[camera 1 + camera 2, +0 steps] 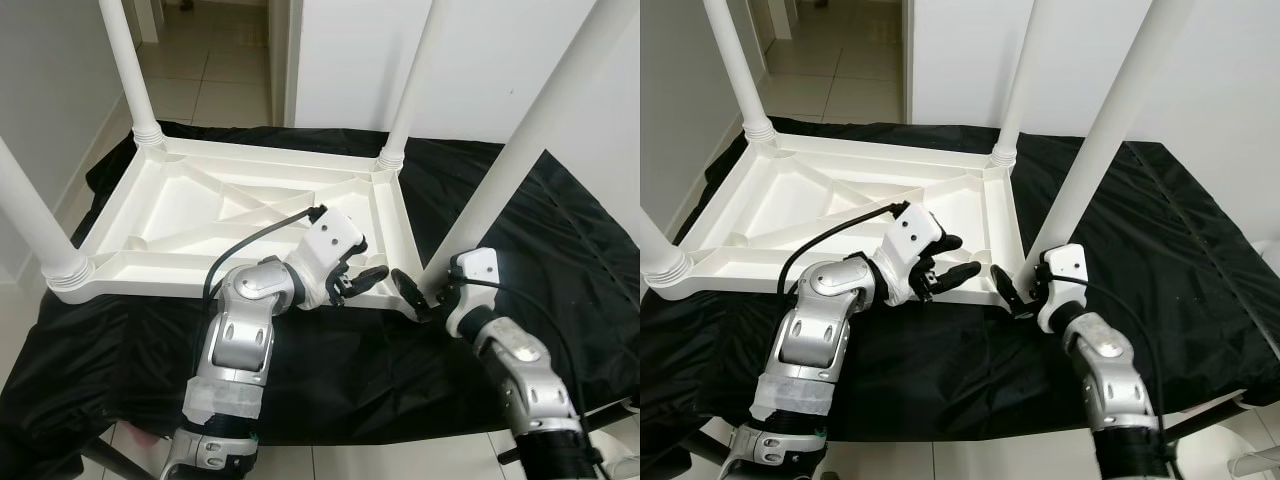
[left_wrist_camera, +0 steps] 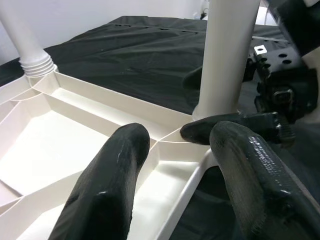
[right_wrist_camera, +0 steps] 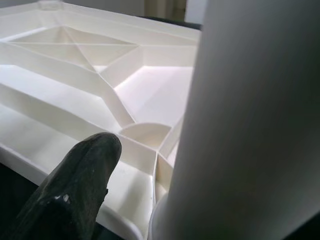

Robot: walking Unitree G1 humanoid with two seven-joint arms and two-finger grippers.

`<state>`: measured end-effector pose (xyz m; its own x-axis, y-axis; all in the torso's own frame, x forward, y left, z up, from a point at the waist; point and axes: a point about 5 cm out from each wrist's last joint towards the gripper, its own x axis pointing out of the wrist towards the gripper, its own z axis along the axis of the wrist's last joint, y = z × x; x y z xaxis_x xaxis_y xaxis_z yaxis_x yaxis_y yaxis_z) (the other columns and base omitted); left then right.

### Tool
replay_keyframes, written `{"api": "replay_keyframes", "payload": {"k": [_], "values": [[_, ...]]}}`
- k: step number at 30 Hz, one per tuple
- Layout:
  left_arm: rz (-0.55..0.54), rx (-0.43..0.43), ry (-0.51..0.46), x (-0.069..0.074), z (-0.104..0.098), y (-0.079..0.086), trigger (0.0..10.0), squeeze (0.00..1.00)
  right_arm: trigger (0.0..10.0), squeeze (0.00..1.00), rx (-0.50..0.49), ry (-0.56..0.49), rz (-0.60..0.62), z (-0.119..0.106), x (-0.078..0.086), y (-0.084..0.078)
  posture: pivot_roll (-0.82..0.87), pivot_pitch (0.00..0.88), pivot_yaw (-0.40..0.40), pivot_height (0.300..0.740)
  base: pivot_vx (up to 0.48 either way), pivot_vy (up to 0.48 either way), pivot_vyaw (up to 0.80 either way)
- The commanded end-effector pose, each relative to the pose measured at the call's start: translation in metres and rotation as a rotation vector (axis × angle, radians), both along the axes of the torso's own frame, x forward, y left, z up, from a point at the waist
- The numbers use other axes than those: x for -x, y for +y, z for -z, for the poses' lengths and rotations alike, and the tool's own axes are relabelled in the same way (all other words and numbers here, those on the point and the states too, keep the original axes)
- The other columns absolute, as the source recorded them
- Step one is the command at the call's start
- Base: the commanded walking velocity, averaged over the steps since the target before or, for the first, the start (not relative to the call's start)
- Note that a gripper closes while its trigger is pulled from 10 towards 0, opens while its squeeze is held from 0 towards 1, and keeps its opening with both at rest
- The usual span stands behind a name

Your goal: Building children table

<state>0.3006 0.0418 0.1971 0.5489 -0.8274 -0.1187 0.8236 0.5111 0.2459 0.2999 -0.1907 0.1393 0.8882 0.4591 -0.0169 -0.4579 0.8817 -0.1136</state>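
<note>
Tabletop upside down on black cloth, ribs up for leg fitting. My right gripper clamps fourth leg at 5 o'clock corner; left gripper, fingers spread, hovers near rim.

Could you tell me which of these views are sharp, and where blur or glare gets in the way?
Left and right eye views: evenly lit and sharp, the white tabletop crisp against the black cloth. Left wrist view: the left gripper fingers are close and soft, with sheen on one. Right wrist view: the table leg is a blurred mass, and the tabletop panel behind is slightly overexposed.
</note>
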Motion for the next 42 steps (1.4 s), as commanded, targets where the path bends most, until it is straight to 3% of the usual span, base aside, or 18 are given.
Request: {"api": "replay_keyframes", "payload": {"k": [1,11,12,13,14,26,27,33,37,42], "values": [[-0.272,0.041,-0.077,-0.012,-0.007,0.006,10.0,0.00,10.0,0.00,0.023,-0.002,-0.050,0.000,-0.003,-0.002,-0.01,0.018,-0.056,0.740,0.000,0.000,0.00],[-0.280,0.022,-0.093,-0.011,-0.006,0.010,10.0,0.00,9.8,0.00,0.097,0.021,-0.157,-0.003,-0.017,-0.008,0.01,0.028,-0.063,0.740,0.000,0.000,0.00],[-0.280,0.019,-0.096,-0.011,-0.006,0.010,10.0,0.00,0.8,0.00,0.101,0.029,-0.176,-0.002,-0.019,-0.008,0.01,0.030,-0.069,0.740,0.000,0.000,0.00],[-0.280,0.019,-0.096,-0.011,-0.006,0.010,10.0,0.00,0.8,0.00,0.101,0.029,-0.176,-0.002,-0.019,-0.008,0.01,0.030,-0.069,0.740,0.000,0.000,0.00],[-0.280,0.017,-0.098,-0.010,-0.006,0.011,10.0,0.00,0.0,0.00,0.105,0.031,-0.193,-0.001,-0.020,-0.007,0.01,0.031,-0.072,0.740,0.000,0.000,0.00],[-0.306,0.016,-0.108,-0.007,-0.007,0.011,10.0,0.00,0.0,0.00,0.081,0.078,-0.266,0.008,-0.024,-0.001,0.05,0.036,-0.091,0.740,0.000,0.000,0.00],[-0.310,0.010,-0.118,-0.007,-0.007,0.012,10.0,0.00,10.0,0.00,0.067,0.085,-0.260,0.009,-0.025,0.000,0.06,0.036,-0.097,0.740,0.000,0.000,0.00],[-0.329,0.008,-0.111,-0.010,-0.007,0.016,10.0,0.00,10.0,0.00,0.022,0.082,-0.233,0.010,-0.029,0.005,0.06,0.036,-0.103,0.740,0.000,0.000,0.00],[-0.341,0.006,-0.118,-0.010,-0.006,0.019,10.0,0.00,10.0,0.00,0.027,0.055,-0.110,0.008,-0.032,0.003,0.05,0.030,-0.112,0.740,0.000,0.000,0.00],[-0.343,0.011,-0.113,-0.010,-0.005,0.019,10.0,0.00,10.0,0.00,0.009,0.035,-0.066,0.006,-0.030,0.004,0.04,0.030,-0.107,0.740,0.000,0.000,0.00]]}}
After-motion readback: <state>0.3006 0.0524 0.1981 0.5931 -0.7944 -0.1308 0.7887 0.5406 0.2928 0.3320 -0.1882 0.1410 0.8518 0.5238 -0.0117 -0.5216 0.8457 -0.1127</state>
